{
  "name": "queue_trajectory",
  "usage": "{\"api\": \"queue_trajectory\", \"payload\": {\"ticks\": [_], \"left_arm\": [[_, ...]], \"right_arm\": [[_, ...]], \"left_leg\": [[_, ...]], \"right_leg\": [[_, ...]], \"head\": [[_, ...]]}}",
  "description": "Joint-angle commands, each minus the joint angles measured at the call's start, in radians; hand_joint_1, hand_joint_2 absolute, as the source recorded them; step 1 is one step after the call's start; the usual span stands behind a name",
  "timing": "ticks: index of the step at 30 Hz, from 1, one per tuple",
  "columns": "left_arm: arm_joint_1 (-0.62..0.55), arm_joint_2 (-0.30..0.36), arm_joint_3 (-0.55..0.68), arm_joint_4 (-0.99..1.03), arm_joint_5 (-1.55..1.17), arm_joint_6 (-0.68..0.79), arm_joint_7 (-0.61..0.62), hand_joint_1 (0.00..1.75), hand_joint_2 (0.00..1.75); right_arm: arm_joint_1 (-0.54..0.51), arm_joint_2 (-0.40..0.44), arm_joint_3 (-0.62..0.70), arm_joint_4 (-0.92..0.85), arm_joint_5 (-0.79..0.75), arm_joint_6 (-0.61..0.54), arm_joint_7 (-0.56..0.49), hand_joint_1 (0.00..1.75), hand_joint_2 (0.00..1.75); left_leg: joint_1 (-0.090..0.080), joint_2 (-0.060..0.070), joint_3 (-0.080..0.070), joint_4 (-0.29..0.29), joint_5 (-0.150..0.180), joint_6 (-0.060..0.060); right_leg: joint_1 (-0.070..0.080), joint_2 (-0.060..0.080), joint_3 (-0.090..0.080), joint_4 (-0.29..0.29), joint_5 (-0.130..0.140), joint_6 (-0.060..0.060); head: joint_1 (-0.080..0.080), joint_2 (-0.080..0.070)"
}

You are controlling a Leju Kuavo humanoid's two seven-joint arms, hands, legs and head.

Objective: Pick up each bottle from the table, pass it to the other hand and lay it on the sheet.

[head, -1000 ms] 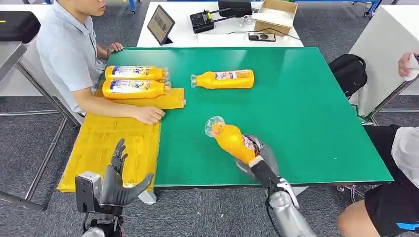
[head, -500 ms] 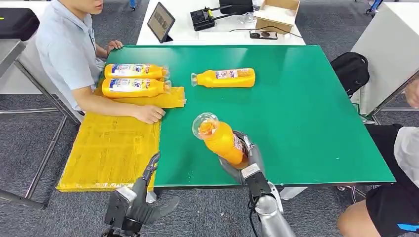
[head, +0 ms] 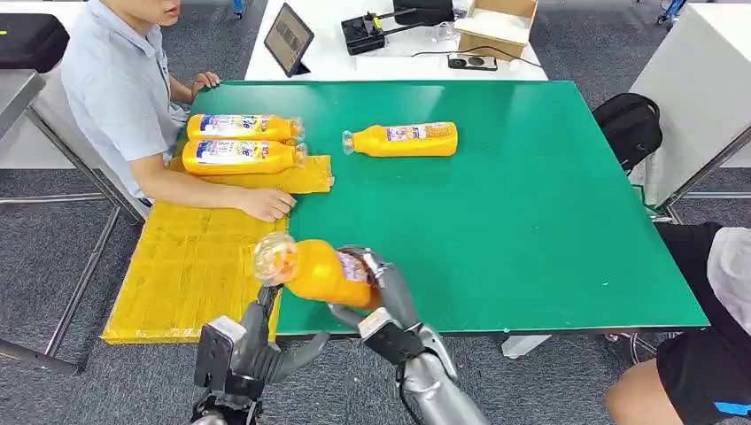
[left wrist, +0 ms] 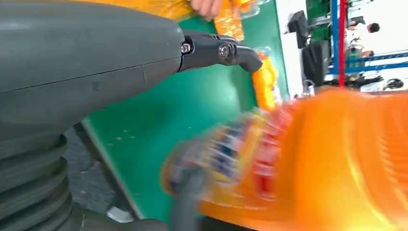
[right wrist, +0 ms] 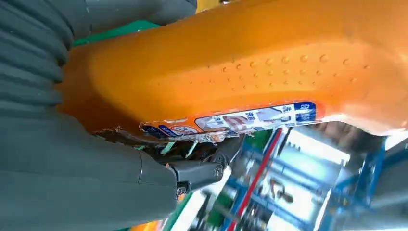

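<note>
My right hand (head: 383, 292) grips an orange juice bottle (head: 312, 269) by its body, lifted over the table's front edge with its clear cap toward the yellow sheet (head: 199, 266). The same bottle (right wrist: 250, 62) lies across the right wrist view. My left hand (head: 257, 350) is open just below and left of the bottle, fingers spread upward, not touching it; the blurred bottle (left wrist: 337, 159) looms close in the left wrist view. Two more bottles (head: 239, 143) lie on the sheet's far part. Another bottle (head: 400, 140) lies on the green table (head: 531, 204).
A person in a light shirt (head: 115, 88) sits at the table's left side, one hand (head: 266, 205) resting on the sheet. A white table behind holds a tablet (head: 287, 40) and a cardboard box (head: 496, 22). A second person's leg (head: 700, 363) is at the right.
My right hand has swung the bottle left, from over the table's middle front toward the sheet. My left hand has moved right, closing in under the bottle.
</note>
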Motion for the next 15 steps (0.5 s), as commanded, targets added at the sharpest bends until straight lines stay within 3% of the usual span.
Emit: {"api": "queue_trajectory", "payload": {"ticks": [1,15], "left_arm": [[-0.087,-0.026,-0.006,0.11,0.028,-0.002,-0.007,0.0,1.75],[-0.071,0.03,-0.073,0.041,0.082,-0.123,-0.034,0.0,1.75]], "right_arm": [[-0.091,0.003,0.109,0.178,-0.022,0.004,-0.034,1.75,1.75],[-0.165,0.011,0.122,0.299,-0.049,-0.037,-0.034,1.75,1.75]], "left_leg": [[-0.001,0.0,0.002,-0.001,0.0,0.001],[0.0,0.001,0.004,-0.001,-0.001,0.002]], "right_leg": [[0.0,-0.001,0.002,-0.001,0.0,-0.001],[0.0,0.0,0.003,-0.001,-0.001,-0.003]], "head": [[0.0,0.0],[0.0,0.0]]}}
